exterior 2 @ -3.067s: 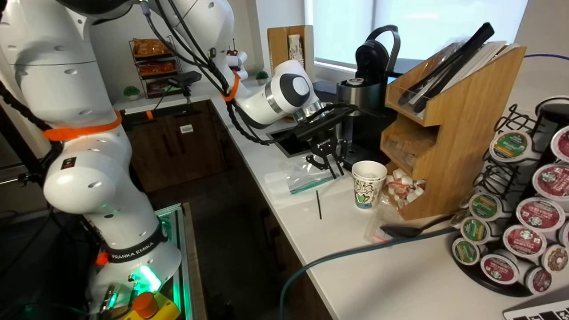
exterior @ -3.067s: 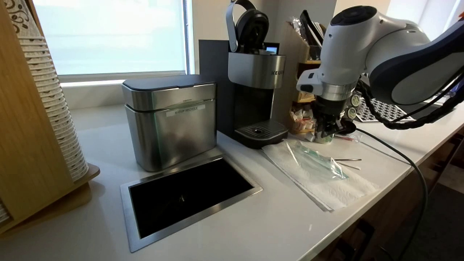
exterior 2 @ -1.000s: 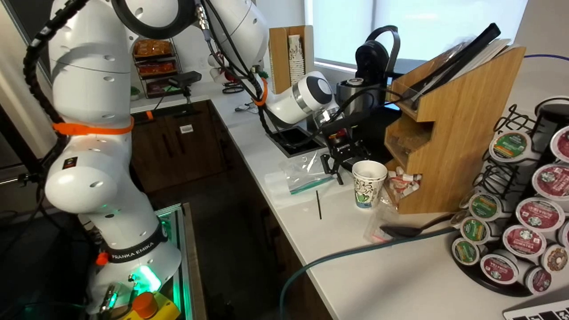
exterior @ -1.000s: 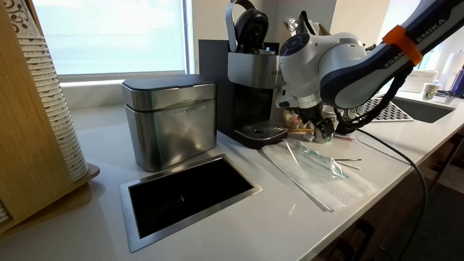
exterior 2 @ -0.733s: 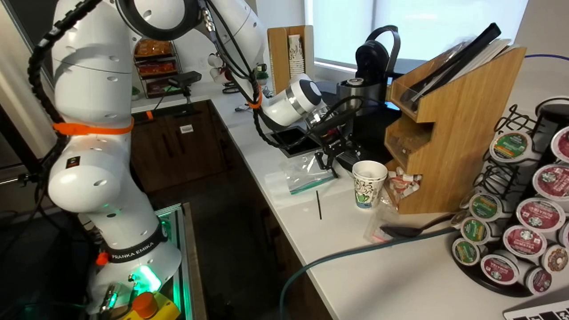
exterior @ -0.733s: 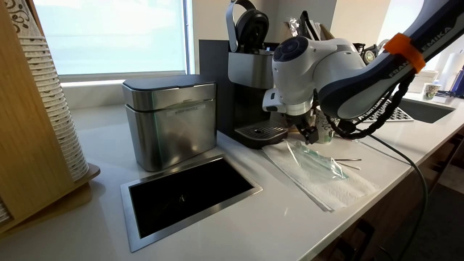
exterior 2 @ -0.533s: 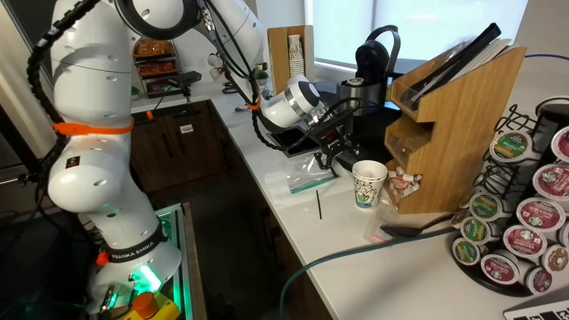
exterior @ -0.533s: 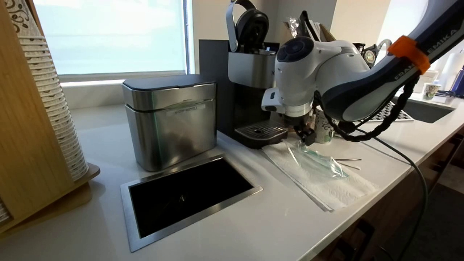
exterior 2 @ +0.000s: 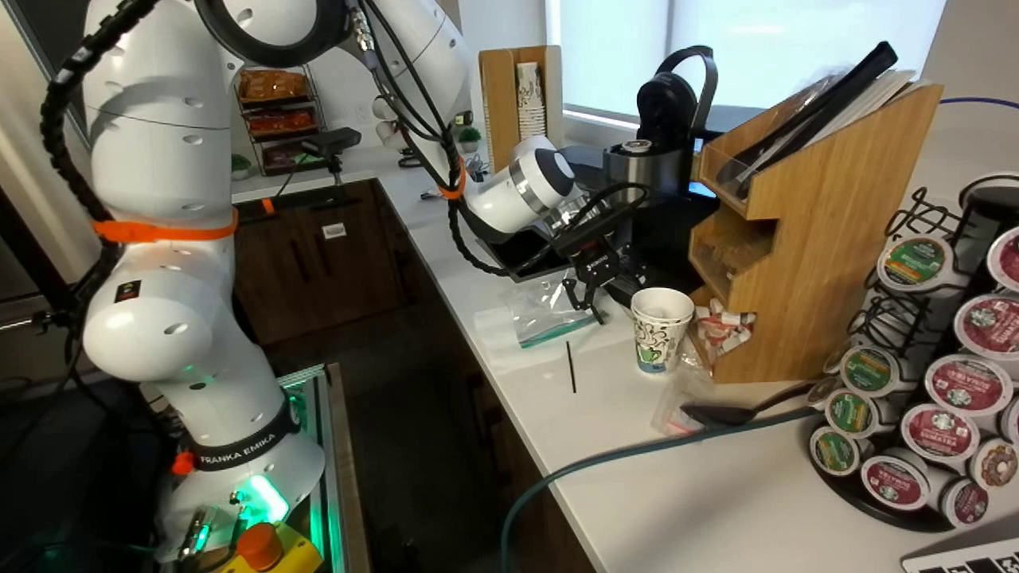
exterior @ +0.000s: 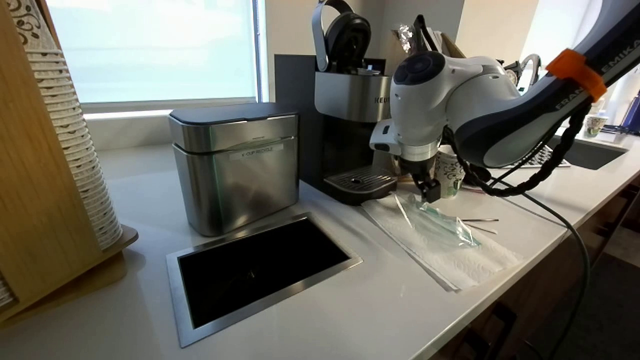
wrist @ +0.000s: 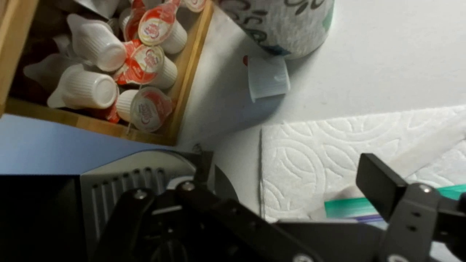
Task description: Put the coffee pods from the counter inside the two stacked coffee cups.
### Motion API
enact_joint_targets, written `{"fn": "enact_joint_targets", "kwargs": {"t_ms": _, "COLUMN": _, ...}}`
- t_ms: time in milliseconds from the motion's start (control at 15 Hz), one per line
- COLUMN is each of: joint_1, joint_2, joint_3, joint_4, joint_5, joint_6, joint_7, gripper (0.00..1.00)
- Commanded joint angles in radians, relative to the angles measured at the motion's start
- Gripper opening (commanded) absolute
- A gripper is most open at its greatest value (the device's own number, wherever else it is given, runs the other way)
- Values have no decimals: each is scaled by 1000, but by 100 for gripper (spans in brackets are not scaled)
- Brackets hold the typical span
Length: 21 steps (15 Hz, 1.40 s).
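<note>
Two nested paper cups [exterior 2: 661,330] with leafy print stand upright on the off-white counter [exterior: 340,310]. Close beside their base in the wrist view lies a small white pod [wrist: 268,78] on its side, red showing at one edge. More pods [exterior 2: 967,386] hang on a black carousel in an exterior view. My gripper [wrist: 291,173] hangs low over the paper towel, a short way from the cups, toward the coffee machine. Its jaws stand wide apart with nothing held; only towel and bag show between them. The inside of the cups is partly visible in an exterior view.
A coffee machine [exterior: 352,97] with raised lid stands close by the gripper. The wooden organizer [exterior 2: 836,263] holds creamers in its lowest bin. A zip bag [exterior: 445,225] lies on the paper towel [exterior: 480,262]. A green cable [exterior 2: 605,458] crosses the counter.
Over these seconds the arm has swung and my gripper has turned and come lower. In the last second it has drawn slightly away from the cups. Cups and bag stay essentially in place.
</note>
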Motion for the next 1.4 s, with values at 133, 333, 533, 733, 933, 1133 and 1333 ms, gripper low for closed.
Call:
{"fn": "enact_joint_targets", "kwargs": {"t_ms": 133, "joint_1": -34, "joint_2": -24, "joint_3": -46, "joint_4": -23, "joint_5": -28, "joint_6": 83, "joint_7": 172, "gripper": 100}}
{"fn": "enact_joint_targets", "kwargs": {"t_ms": 333, "joint_1": -52, "joint_2": -21, "joint_3": -69, "joint_4": -6, "joint_5": -22, "joint_6": 131, "joint_7": 199, "gripper": 100}}
{"fn": "enact_joint_targets", "kwargs": {"t_ms": 533, "joint_1": -75, "joint_2": 9, "joint_3": -72, "joint_4": 37, "joint_5": 21, "joint_6": 156, "joint_7": 155, "gripper": 100}}
{"fn": "enact_joint_targets", "kwargs": {"t_ms": 733, "joint_1": -102, "joint_2": 25, "joint_3": -64, "joint_4": 42, "joint_5": 83, "joint_6": 197, "joint_7": 129, "gripper": 100}}
{"fn": "enact_joint_targets", "kwargs": {"t_ms": 933, "joint_1": -113, "joint_2": 55, "joint_3": -54, "joint_4": 52, "joint_5": 163, "joint_6": 219, "joint_7": 66, "gripper": 100}}
{"fn": "enact_joint_targets", "kwargs": {"t_ms": 1133, "joint_1": -110, "joint_2": 75, "joint_3": -52, "joint_4": 64, "joint_5": 218, "joint_6": 218, "joint_7": 30, "gripper": 96}}
{"fn": "enact_joint_targets", "kwargs": {"t_ms": 1333, "joint_1": -116, "joint_2": 82, "joint_3": -56, "joint_4": 65, "joint_5": 264, "joint_6": 235, "joint_7": 29, "gripper": 88}}
